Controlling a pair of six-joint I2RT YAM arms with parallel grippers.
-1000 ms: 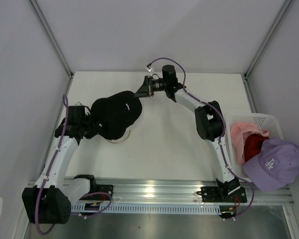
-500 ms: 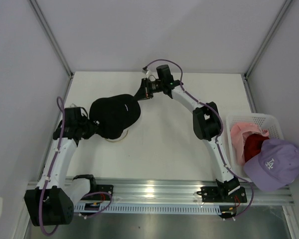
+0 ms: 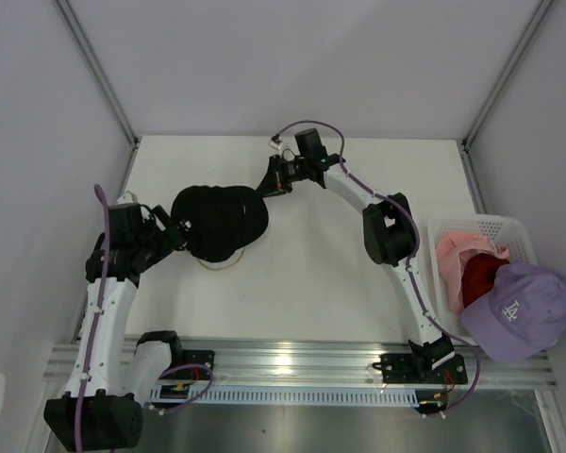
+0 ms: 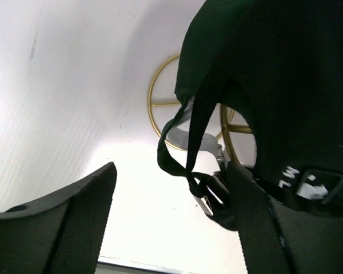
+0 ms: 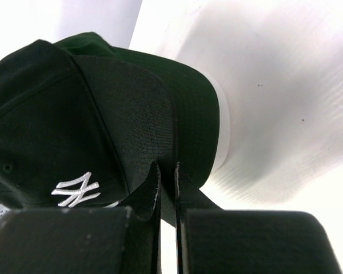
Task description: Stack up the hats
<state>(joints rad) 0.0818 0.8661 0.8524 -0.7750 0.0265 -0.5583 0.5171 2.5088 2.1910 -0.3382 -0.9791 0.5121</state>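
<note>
A black hat [image 3: 219, 219] with a white logo [image 5: 77, 190] sits over a gold wire stand [image 4: 160, 105]. A dark green hat's brim [image 5: 197, 97] shows just beneath its brim. My right gripper [image 5: 167, 171] is shut on the black hat's brim [image 5: 143, 120] at the hat's far right side [image 3: 267, 181]. At the hat's left, my left gripper [image 4: 168, 228] stands open, with the hat's back strap and buckle [image 4: 208, 191] hanging loose beside its right finger [image 4: 251, 222]. Pink [image 3: 457, 250], red [image 3: 481, 276] and lavender [image 3: 519, 307] hats lie at the right.
A white mesh basket [image 3: 509, 226] at the table's right edge holds the pink and red hats, and the lavender hat rests on its near end. The stand's gold ring [image 3: 217, 264] shows under the black hat. Grey walls close in the table on three sides.
My left gripper has opened, let go of the black hat's back and drawn away to the left. The hat has settled lower on the stand. My right gripper keeps hold of the brim.
</note>
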